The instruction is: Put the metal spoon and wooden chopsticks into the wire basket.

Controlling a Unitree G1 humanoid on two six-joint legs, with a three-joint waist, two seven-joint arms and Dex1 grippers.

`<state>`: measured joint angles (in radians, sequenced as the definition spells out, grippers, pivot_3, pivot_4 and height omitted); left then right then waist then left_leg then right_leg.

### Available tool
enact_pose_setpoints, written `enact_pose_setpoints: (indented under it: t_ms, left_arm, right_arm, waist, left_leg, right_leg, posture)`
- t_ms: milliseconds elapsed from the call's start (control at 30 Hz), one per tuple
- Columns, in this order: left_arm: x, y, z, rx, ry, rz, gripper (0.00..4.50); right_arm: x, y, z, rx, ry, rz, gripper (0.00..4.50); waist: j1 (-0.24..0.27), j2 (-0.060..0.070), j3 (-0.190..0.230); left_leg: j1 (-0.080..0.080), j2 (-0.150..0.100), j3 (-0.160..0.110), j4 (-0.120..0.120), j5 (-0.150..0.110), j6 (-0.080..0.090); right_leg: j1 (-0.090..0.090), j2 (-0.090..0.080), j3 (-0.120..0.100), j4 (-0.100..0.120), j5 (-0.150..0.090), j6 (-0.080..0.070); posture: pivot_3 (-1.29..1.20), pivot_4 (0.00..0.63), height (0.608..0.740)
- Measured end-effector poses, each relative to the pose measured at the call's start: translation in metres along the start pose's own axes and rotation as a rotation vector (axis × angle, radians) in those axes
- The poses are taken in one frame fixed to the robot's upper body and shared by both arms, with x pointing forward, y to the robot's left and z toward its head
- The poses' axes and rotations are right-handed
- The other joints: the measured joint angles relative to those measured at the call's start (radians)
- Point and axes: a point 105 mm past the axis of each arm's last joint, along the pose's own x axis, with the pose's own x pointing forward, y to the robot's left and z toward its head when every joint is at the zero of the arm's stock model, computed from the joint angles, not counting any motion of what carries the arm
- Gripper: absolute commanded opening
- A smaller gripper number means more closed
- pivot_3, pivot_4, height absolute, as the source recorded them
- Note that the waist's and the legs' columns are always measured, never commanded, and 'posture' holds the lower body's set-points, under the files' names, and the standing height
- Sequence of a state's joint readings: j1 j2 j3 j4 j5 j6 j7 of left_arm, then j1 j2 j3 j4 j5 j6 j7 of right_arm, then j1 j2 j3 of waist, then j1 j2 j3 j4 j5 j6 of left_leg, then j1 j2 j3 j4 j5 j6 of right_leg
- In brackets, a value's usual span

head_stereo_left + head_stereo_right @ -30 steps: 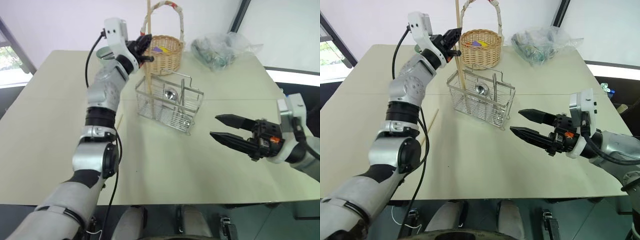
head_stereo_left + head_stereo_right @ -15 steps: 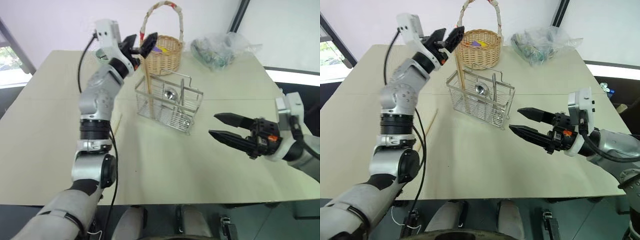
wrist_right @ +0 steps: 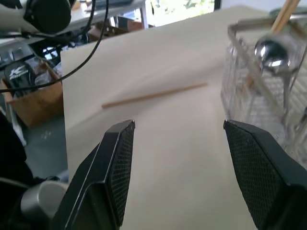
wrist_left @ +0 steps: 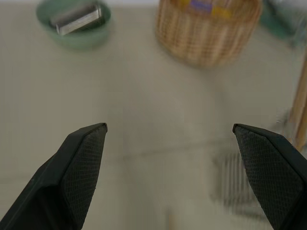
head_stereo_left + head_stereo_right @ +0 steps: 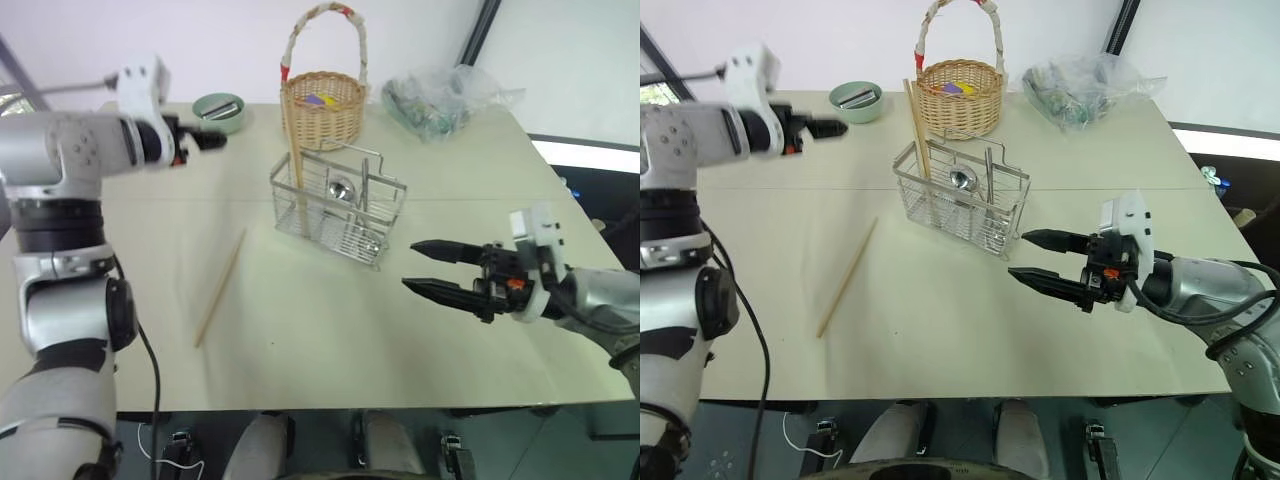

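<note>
Left gripper (image 5: 215, 141) now spread and swung clear toward the table's (image 5: 330, 350) left edge, two wooden chopsticks (image 5: 294, 150) dropped upright beside metal spoon (image 5: 341, 188) inside wire basket (image 5: 338, 208), third chopstick (image 5: 220, 287) left lying near left edge; right gripper (image 5: 425, 268) spread, empty.

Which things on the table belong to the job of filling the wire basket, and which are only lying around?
Belong to the job:
- wire basket
- metal spoon, already in it
- two chopsticks in the basket, leaning upright
- chopstick on the table, not yet in

Only lying around:
- wicker basket
- green bowl
- plastic bag
</note>
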<state>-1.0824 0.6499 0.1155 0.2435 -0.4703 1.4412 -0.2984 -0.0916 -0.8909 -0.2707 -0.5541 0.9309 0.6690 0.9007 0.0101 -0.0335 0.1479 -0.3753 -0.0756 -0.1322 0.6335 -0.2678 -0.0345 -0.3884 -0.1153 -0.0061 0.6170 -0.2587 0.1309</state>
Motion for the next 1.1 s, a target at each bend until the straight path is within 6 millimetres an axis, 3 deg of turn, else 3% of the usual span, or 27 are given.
enact_pose_setpoints:
  t_ms: [133,367,700,867,967,1100]
  left_arm:
    - [0.007,-0.012,-0.04,0.026,0.174,-0.027,4.44]
    - [0.016,-0.022,-0.073,0.063,0.294,-0.063,4.44]
    - [0.046,-0.031,-0.112,0.025,0.457,-0.08,4.44]
    - [0.057,-0.03,-0.11,0.051,0.446,-0.069,4.44]
    - [0.062,-0.026,-0.11,0.054,0.442,-0.051,3.12]
    - [0.065,-0.02,-0.11,0.04,0.439,-0.024,0.98]
  right_arm:
    - [0.001,-0.002,-0.001,-0.004,0.003,0.004,3.04]
    - [0.002,0.001,-0.006,0.022,0.002,0.007,3.04]
    - [0.002,0.007,-0.004,0.038,-0.03,-0.021,3.04]
    - [0.0,0.007,-0.003,0.039,-0.034,-0.042,3.04]
    - [-0.001,0.007,-0.004,0.048,-0.034,-0.055,3.04]
    - [-0.002,0.006,-0.001,0.045,-0.044,-0.066,3.04]
  waist:
    - [0.001,0.0,0.0]
    - [0.003,0.0,0.0]
    - [0.004,0.0,0.0]
    - [0.005,0.003,-0.002]
    - [0.006,0.004,-0.003]
    - [0.008,0.005,-0.003]
  left_leg:
    - [0.0,0.001,0.0,-0.001,0.001,-0.001]
    - [0.0,0.0,0.0,-0.001,0.001,-0.001]
    - [0.0,0.0,0.001,-0.001,0.001,-0.001]
    - [0.001,0.0,0.001,-0.001,0.001,-0.001]
    - [0.001,0.0,0.001,0.0,0.001,-0.001]
    - [0.001,0.0,0.001,0.0,0.001,0.0]
  right_leg:
    - [-0.001,0.0,0.0,0.001,0.0,0.0]
    - [-0.001,-0.002,0.0,0.0,0.0,0.0]
    - [0.0,-0.003,0.0,-0.001,0.0,0.0]
    - [0.002,-0.003,0.0,-0.001,0.0,0.0]
    - [0.002,-0.004,0.0,-0.001,0.0,0.0]
    - [0.003,-0.003,0.0,-0.001,0.0,0.0]
  posture:
    - [0.0,0.15,0.678]
    - [0.0,0.15,0.678]
    - [0.0,0.15,0.678]
    - [0.0,0.15,0.678]
    - [0.0,0.15,0.678]
    - [0.0,0.15,0.678]
